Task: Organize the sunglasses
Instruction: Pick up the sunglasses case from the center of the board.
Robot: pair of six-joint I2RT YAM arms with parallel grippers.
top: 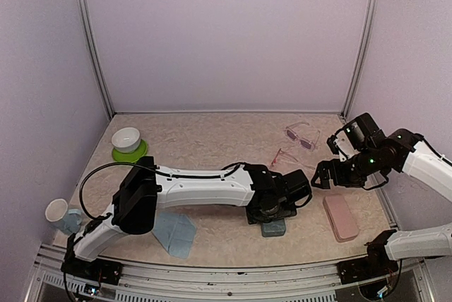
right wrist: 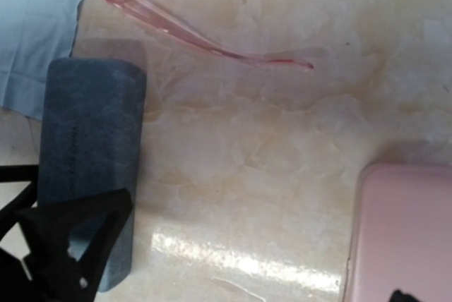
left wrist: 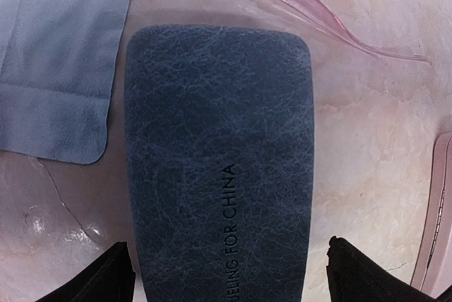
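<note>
The pink-red sunglasses (top: pixel 282 156) lie on the table right of centre. One long arm shows in the left wrist view (left wrist: pixel 319 21), and a lens corner and an arm show in the right wrist view (right wrist: pixel 205 42). The clear-framed sunglasses (top: pixel 302 136) with purplish lenses lie behind them. My left gripper (top: pixel 272 212) is open, and in its wrist view (left wrist: pixel 229 277) its jaws stand either side of the closed blue-grey case (left wrist: pixel 219 161) without clamping it. My right gripper (top: pixel 322 175) is open and empty. In its wrist view (right wrist: pixel 236 274) it hovers over bare table between the two cases.
A pink case (top: pixel 340 217) lies at the front right and also shows in the right wrist view (right wrist: pixel 402 231). A light-blue cloth (top: pixel 174 232) lies left of the blue-grey case (top: pixel 273 228). A white bowl on a green plate (top: pixel 128 142) stands at the back left. A cup (top: pixel 56 210) stands at the front left.
</note>
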